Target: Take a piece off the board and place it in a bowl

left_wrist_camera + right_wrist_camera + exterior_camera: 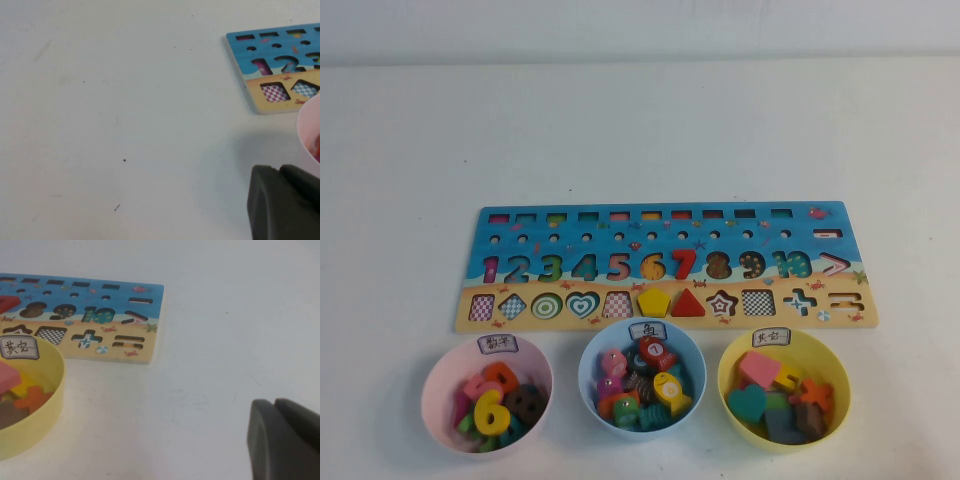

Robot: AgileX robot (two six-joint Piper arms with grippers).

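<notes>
Three bowls stand in a row on the desk [410,150] just before the board [665,267]: pink bowl [487,394] at left, blue bowl [642,378] in the middle, yellow bowl [783,389] at right. All hold loose blocks.

Left gripper [285,202]: low over bare desk beside the pink bowl and the board's left end; its jaws are shut on nothing.

Red 7 [685,263]: seated in its slot in the numeral row, just right of the empty 6 [654,265] slot and above the red triangle [689,303].

Right gripper [285,440]: over desk off the board's right end, near the yellow bowl; jaws likewise shut on nothing.

Judgement: extraction not yet begun. Recommend descending vertically over the 7, jaws spanning its stem, then lifting straight before carrying it left to the pink bowl.
</notes>
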